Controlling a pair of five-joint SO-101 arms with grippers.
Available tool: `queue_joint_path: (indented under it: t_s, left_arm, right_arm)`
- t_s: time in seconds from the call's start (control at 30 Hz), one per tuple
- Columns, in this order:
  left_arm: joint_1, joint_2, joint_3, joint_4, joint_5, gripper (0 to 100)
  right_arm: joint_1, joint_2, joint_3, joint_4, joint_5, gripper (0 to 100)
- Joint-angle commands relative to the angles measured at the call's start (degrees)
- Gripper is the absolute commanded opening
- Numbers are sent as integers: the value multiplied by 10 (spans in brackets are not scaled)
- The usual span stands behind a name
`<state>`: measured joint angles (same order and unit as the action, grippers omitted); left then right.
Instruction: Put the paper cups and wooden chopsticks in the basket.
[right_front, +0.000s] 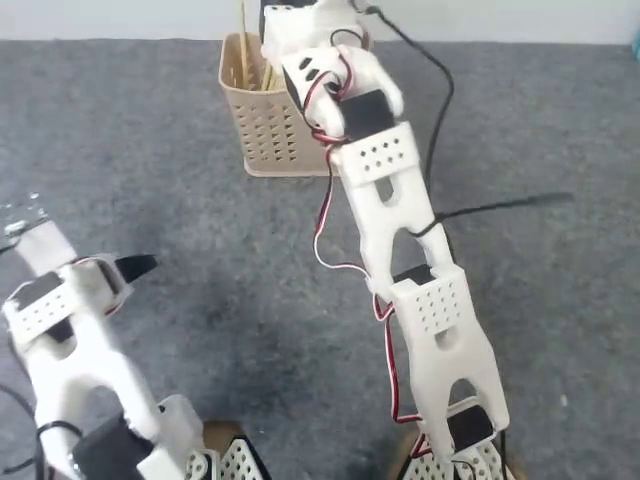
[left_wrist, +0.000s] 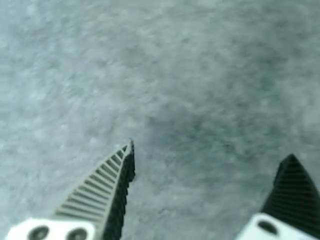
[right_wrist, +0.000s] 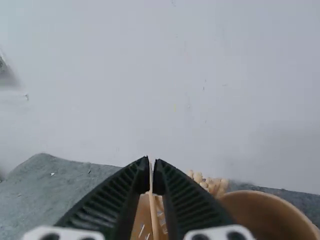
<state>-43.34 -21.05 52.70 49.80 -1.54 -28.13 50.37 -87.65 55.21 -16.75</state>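
A beige perforated basket (right_front: 270, 130) stands at the far edge of the grey mat, with wooden chopsticks (right_front: 243, 50) standing upright in it. My right arm stretches over the basket. Its gripper (right_wrist: 151, 162) is shut on a single thin wooden chopstick (right_wrist: 151, 220) that points down into the basket. Below it I see the tops of other chopsticks (right_wrist: 207, 182) and the rim of a brown paper cup (right_wrist: 270, 215). My left gripper (left_wrist: 211, 150) hangs open over bare mat at the near left (right_front: 85, 245), holding nothing.
Grey mat (right_front: 180, 200) covers the table between the arms and the basket. A white wall (right_wrist: 175, 75) rises right behind the basket. A black cable (right_front: 500, 208) trails to the right of the right arm.
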Motion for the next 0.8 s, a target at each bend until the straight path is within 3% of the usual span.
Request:
queue_joint_path:
  t_s: [0.0, 0.37, 0.6, 0.77]
  left_arm:
    - [33, -43, -42, -9, 3, 415]
    - [104, -360, 33, 103, 20, 415]
    - [159, -540, 121, 156, 19, 415]
    - [189, -620, 150, 173, 18, 415]
  right_arm:
    - [-3, -64, -91, 136, 8, 11]
    - [27, -199, -88, 482, -23, 7]
    - [116, -272, -30, 483, -41, 7]
    - [129, -429, 151, 481, -40, 7]
